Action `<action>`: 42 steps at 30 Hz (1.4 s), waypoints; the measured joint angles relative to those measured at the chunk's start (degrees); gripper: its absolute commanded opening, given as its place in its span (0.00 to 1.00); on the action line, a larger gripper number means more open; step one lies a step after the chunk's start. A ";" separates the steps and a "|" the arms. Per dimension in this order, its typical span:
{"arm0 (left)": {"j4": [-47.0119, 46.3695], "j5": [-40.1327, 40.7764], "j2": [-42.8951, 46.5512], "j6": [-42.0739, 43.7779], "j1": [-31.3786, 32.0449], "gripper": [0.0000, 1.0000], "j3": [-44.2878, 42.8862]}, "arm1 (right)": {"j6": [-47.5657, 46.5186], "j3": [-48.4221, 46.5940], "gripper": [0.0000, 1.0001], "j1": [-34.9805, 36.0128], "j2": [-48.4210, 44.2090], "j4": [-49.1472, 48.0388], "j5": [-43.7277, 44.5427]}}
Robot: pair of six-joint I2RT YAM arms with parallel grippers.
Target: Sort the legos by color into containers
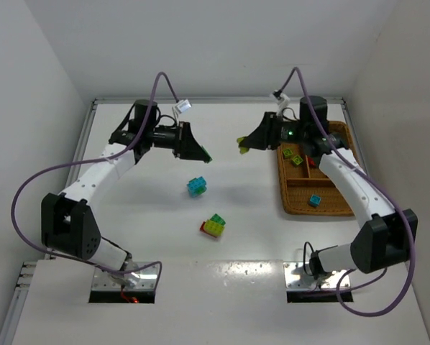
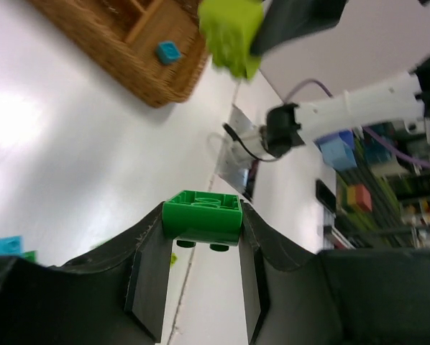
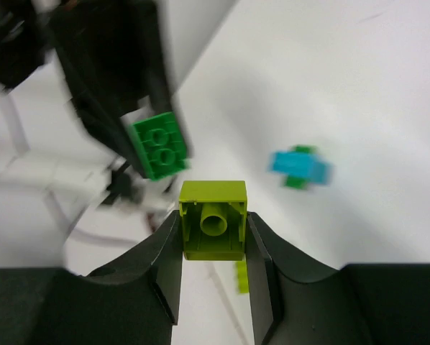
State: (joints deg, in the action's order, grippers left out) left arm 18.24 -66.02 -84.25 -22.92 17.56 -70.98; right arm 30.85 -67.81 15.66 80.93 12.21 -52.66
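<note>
In the overhead view, both arms are reaching toward the upper middle of the frame, tips facing each other, near but not touching. The left gripper (image 1: 203, 156) is clamping a green brick (image 1: 208, 159), and the right gripper (image 1: 244, 146) is clamping a yellow-green brick (image 1: 240, 148). The wicker tray (image 1: 301, 210) is lying at the right, beneath the right arm. On the table (image 1: 129, 215) I am counting two loose clusters: a cyan cluster (image 1: 196, 186) at centre and a red, yellow and green stack (image 1: 213, 226) below it. In the tray I am making out two greenish bricks near the top, one cyan brick (image 1: 314, 200) lower down, and a reddish bit I cannot confirm.

In the left wrist view, the green brick is sitting squarely between both fingers at lower centre. The yellow-green one is hanging at top centre, and the tray is showing at upper left.

In the right wrist view, the yellow-green brick is pinched by its sides, its hollow underside facing the camera.

I am judging the step to be carrying each held brick to its compartment. I am favouring moving the right arm first, since it is nearer the tray. I am also favouring keeping both grips tight and lowering into the compartment before letting go, so nothing bounces out.
</note>
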 measured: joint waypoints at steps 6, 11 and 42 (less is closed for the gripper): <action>0.48 8.74 -0.02 -1.86 -1.64 0.00 0.00 | 3.08 0.26 0.19 -5.81 -3.10 8.04 29.00; 6.88 22.93 -2.36 -1.03 2.12 0.00 -3.56 | 7.08 2.14 0.20 -11.56 -0.83 13.16 48.09; 14.29 43.30 -25.73 -4.66 24.63 0.00 -27.45 | 8.68 2.16 0.26 -24.90 -6.82 18.47 62.49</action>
State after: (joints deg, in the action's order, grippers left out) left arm 32.53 -22.72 -109.97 -27.57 42.19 -98.43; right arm 39.53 -65.65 -9.23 74.11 30.68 9.82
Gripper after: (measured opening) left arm 0.426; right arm 0.264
